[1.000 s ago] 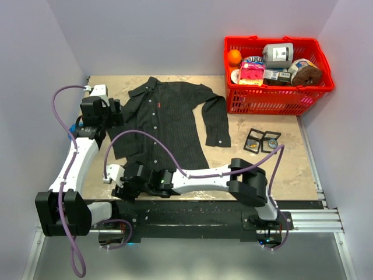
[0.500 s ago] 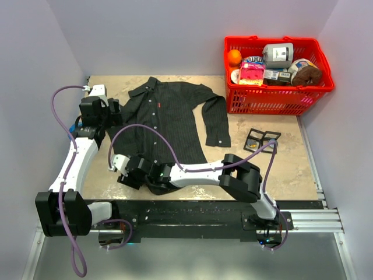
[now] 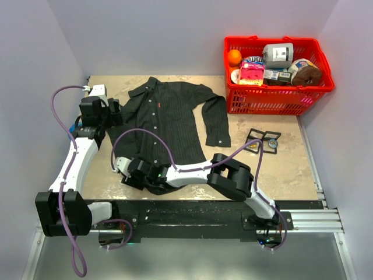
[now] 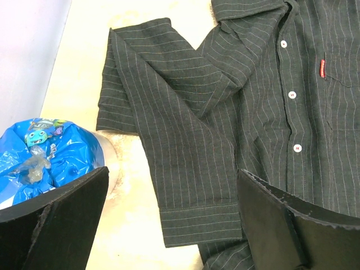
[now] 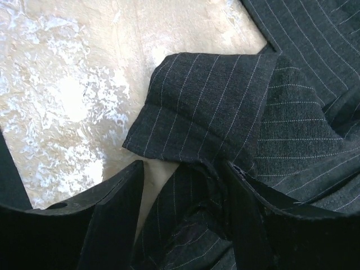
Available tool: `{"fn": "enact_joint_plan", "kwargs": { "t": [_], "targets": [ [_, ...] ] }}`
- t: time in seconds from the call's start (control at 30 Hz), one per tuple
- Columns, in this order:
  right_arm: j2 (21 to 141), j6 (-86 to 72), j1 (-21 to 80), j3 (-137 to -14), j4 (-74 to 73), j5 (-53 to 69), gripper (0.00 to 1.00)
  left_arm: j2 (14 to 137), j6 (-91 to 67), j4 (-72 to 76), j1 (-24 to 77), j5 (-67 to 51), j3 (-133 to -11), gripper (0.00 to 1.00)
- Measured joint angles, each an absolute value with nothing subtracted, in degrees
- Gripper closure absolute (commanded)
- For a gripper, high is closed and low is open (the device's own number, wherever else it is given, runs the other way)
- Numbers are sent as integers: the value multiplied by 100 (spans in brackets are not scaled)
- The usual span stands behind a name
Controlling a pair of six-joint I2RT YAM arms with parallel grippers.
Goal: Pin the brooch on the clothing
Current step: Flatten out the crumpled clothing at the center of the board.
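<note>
The tan table (image 3: 291, 169) is carrying everything. The clothing (image 3: 169, 116) is lying flat at its far left-centre, collar toward the back wall, one sleeve folded down on each side.

The right arm (image 3: 198, 172) is folding sharply at its elbow near the front edge and stretching its forearm low and leftward, over to the shirt's near-left hem. The left arm (image 3: 78, 157) is reaching straight up the left side of the table, with its wrist hanging over the sleeve on that side.

A red basket (image 3: 274, 99) full of groceries is sitting at the far right corner.

The left gripper (image 4: 174, 225) is hovering released, fingers spread wide above the sleeve cuff and touching nothing. The right gripper (image 5: 183, 225) is closing on a bunched fold of hem, with cloth filling the gap between its fingers.

A crinkled blue bag (image 4: 45, 152) is showing beside the left sleeve. Two small dark square cards (image 3: 262, 140) are lying right of the shirt, well apart from it; I cannot tell what they are holding.

A tiny red tag (image 4: 322, 68) is sitting beside the pale buttons (image 4: 291, 94).
</note>
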State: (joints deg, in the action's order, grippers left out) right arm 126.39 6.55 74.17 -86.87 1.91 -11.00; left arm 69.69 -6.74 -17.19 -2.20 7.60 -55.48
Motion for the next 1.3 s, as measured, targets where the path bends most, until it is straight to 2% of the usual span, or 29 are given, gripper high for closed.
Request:
{"fn": "enact_joint_plan", "kwargs": {
  "t": [0.37,0.5,0.77,0.93,1.0,1.03,1.07,1.13,1.17,1.3],
  "targets": [
    [12619,626,7426,-8582,403,-1295,87,6969,-692,-1717,-220,687,-5548,1],
    [12460,580,7461,-8479,395,-1170,94,6969,-692,-1717,-222,668,-5548,1],
    [12258,322,7649,-8648,478,-303,97,6969,-692,-1715,-222,663,-5548,1],
    [12363,248,7773,-8753,434,-16,92,6969,-692,-1715,-222,663,-5548,1],
    [12405,248,7813,-8753,379,84,84,6969,-692,-1717,-222,663,-5548,1],
    [12416,244,7830,-8753,370,123,79,6969,-692,-1715,-222,663,-5548,1],
    [12425,231,7839,-8753,357,156,66,6969,-692,-1715,-222,663,-5548,1],
    [12422,204,7850,-8753,349,261,50,6969,-692,-1715,-222,661,-5548,1],
    [12418,191,7852,-8753,351,287,37,6969,-692,-1715,-222,661,-5548,1],
    [12245,123,7874,-8602,353,342,25,6969,-692,-1699,-222,626,-5544,1]
  ]
}}
